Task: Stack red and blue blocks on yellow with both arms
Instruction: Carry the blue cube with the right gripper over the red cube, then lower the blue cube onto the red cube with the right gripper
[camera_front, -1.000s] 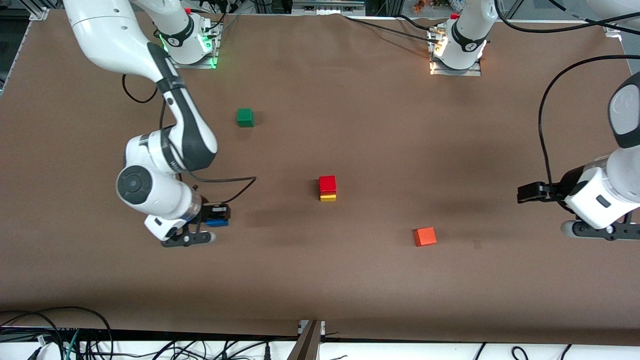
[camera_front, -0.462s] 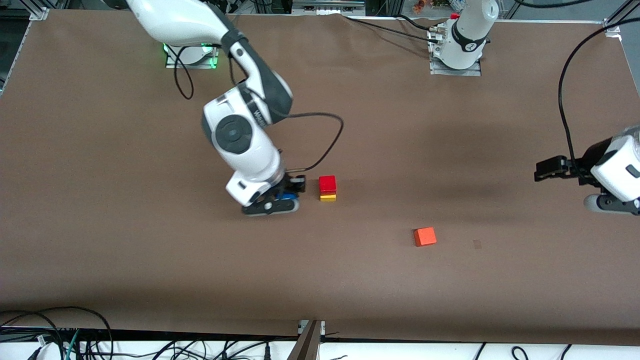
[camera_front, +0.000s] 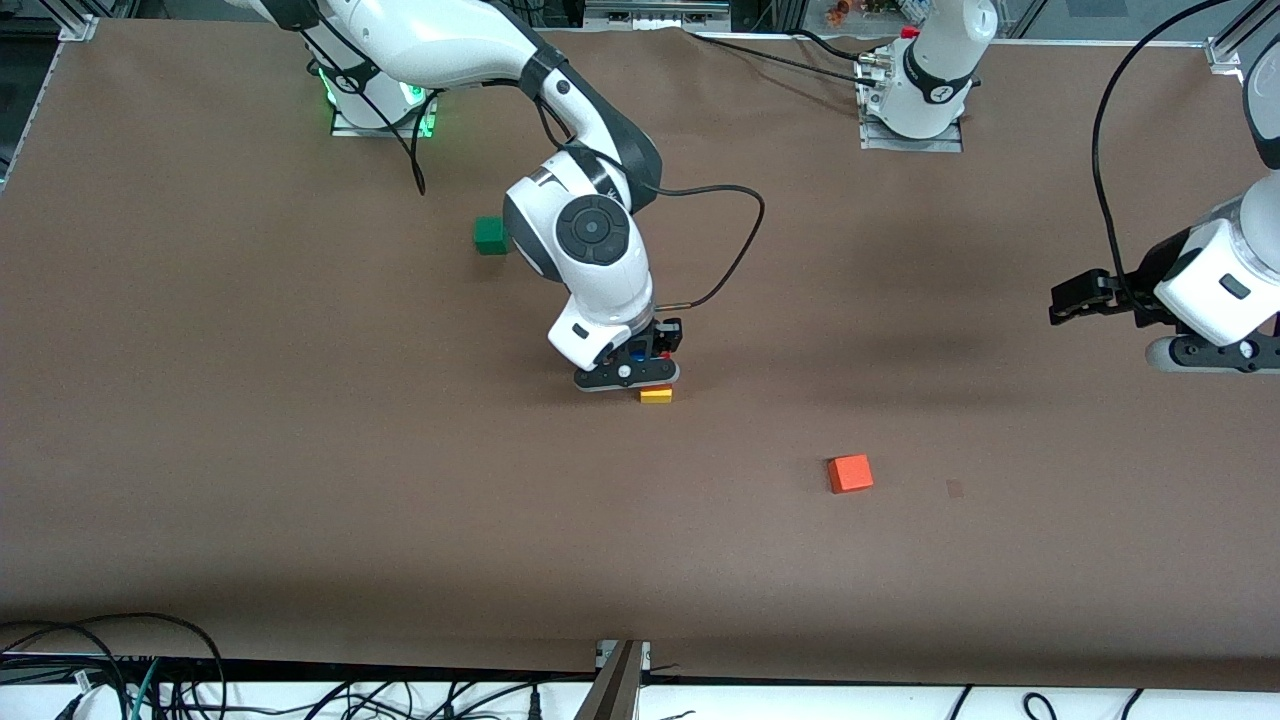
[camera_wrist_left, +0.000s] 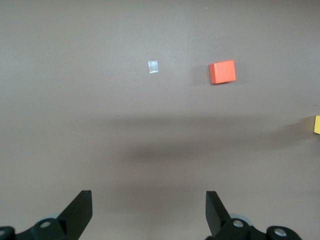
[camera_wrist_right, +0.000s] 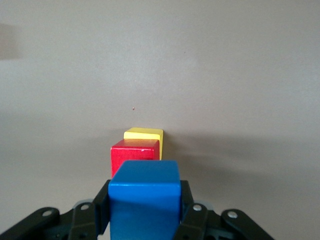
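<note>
Table (camera_front: 300, 480) under both arms: we see the right gripper (camera_front: 632, 372) clamped on the blue block (camera_wrist_right: 144, 197), held over the red block (camera_wrist_right: 135, 152) that sits on the yellow block (camera_front: 656, 395) at mid-table. We find the left gripper (camera_wrist_left: 149, 212) spread wide and empty, waiting above its own end. Orange cube (camera_front: 850, 472) lies nearer the camera, green cube (camera_front: 488, 235) farther.

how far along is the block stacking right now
Done: the red block already sits on the yellow block. In hand: the right gripper is shut on the blue block and holds it over that stack. Left: lowering the blue block onto the red one and letting go. The left gripper waits open over bare table at the left arm's end, near the orange cube.
</note>
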